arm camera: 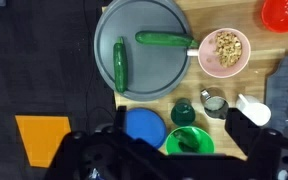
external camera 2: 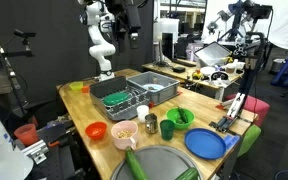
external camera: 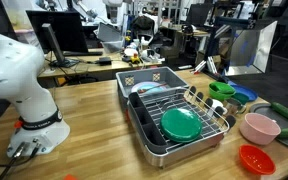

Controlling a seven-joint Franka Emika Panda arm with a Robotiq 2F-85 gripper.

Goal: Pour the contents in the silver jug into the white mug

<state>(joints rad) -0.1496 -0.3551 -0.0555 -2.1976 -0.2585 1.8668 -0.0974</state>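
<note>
In the wrist view I look straight down from high above the table. The small silver jug (arm camera: 214,102) stands upright on the wood, and the white mug (arm camera: 252,108) is just to its right, next to the dish rack's edge. In an exterior view the jug (external camera 2: 150,124) stands between the pink bowl and a green cup, with the mug (external camera 2: 142,113) just behind it. My gripper (arm camera: 169,165) is open and empty, its dark fingers spread wide at the bottom of the wrist view, well above both objects.
Around the jug are a green cup (arm camera: 183,112), a green bowl (arm camera: 189,142), a blue plate (arm camera: 144,128), a pink bowl of nuts (arm camera: 224,50), a red bowl (arm camera: 284,12) and a grey round pan (arm camera: 144,40) holding two cucumbers. A dish rack (external camera: 179,120) holds a green plate.
</note>
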